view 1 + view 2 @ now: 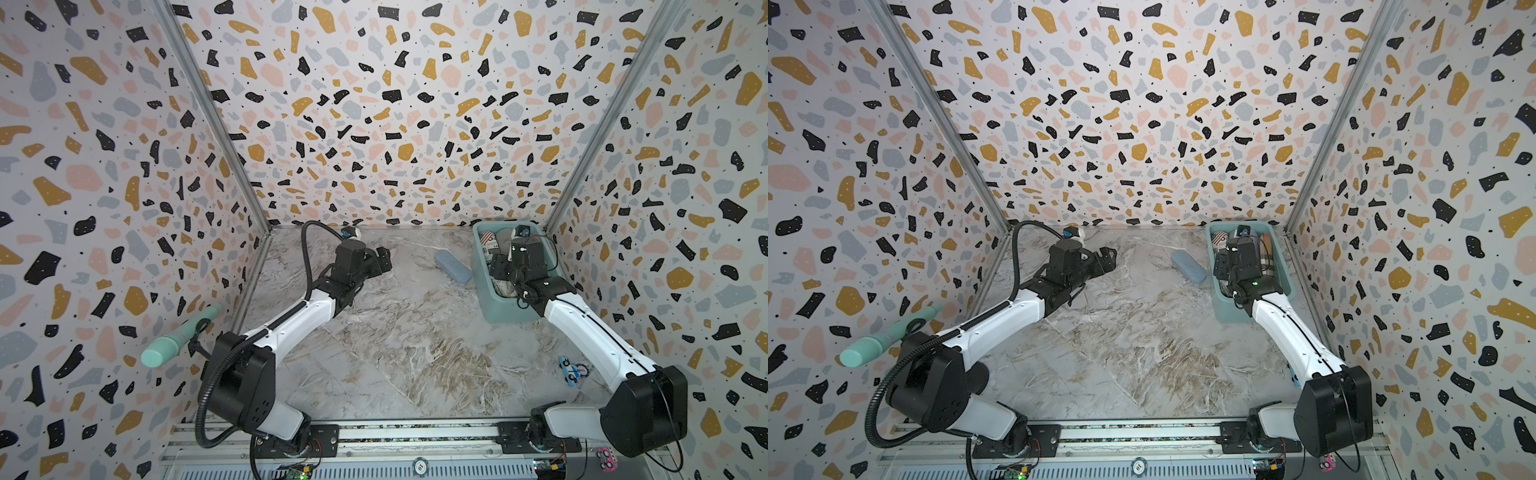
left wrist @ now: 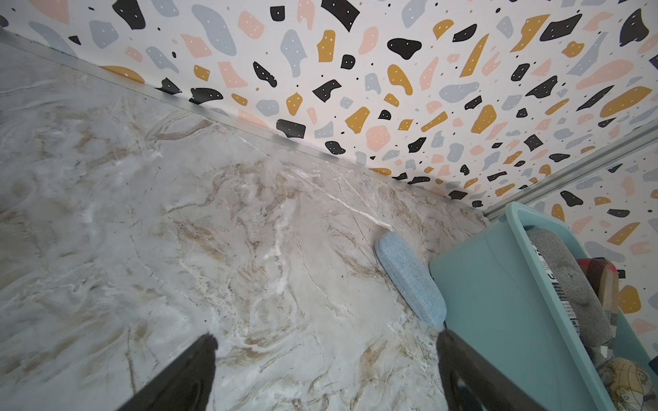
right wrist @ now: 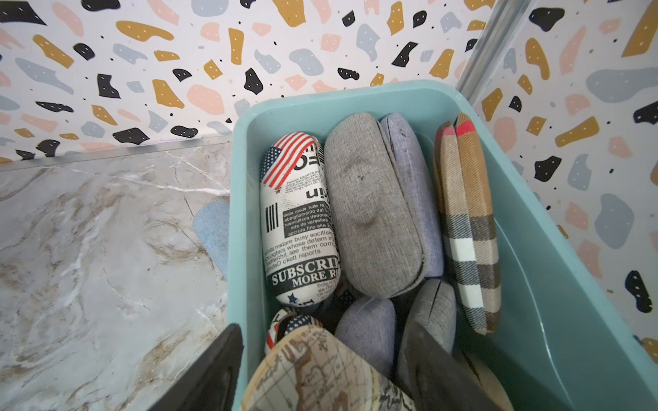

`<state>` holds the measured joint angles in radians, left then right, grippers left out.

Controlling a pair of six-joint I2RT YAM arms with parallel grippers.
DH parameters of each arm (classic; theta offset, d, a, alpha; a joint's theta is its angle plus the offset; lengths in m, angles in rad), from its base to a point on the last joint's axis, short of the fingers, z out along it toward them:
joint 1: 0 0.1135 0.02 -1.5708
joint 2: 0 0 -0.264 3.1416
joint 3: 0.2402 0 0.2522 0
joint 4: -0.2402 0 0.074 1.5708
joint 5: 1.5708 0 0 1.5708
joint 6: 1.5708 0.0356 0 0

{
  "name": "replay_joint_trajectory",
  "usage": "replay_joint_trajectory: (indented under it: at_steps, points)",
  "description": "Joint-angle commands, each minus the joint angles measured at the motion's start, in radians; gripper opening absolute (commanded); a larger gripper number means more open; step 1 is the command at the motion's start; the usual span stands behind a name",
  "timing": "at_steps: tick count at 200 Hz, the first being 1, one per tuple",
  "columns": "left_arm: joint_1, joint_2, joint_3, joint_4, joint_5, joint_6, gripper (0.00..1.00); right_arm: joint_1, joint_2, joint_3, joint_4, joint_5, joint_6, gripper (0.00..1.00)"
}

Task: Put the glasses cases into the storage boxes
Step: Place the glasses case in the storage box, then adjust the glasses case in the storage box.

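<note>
lying beside the teal tub (image 1: 505,311), blue case (image 1: 453,266) runs diagonally — left pincer (image 2: 325,338) gapes, right pincer (image 3: 325,327) unclear.

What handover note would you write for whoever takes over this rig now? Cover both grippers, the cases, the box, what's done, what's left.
Left gripper: open, empty, pointed toward the blue case.
Right gripper: over the teal box, map-print case between its jaws; grip unclear.
Done: newspaper case, grey case, lilac case, plaid case lie in the box.
To do: blue case, on the table beside the box.
</note>
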<state>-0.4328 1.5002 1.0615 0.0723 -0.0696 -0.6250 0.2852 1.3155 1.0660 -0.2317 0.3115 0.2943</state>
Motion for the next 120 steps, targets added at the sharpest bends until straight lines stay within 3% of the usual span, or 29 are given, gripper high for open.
replay_joint_trajectory:
  at_steps: [1,64,120]
  points:
    - [0.005,-0.028,0.018,0.02,-0.006,0.002,0.97,-0.012,0.01,-0.015,0.024,0.017,0.015,0.73]
    - [0.005,-0.013,0.019,0.021,0.003,-0.004,0.97,-0.114,0.02,-0.168,0.109,-0.009,0.092,0.66]
    - [0.005,-0.015,0.017,0.02,-0.005,0.001,0.97,-0.092,-0.021,-0.112,0.069,-0.047,0.085,0.69]
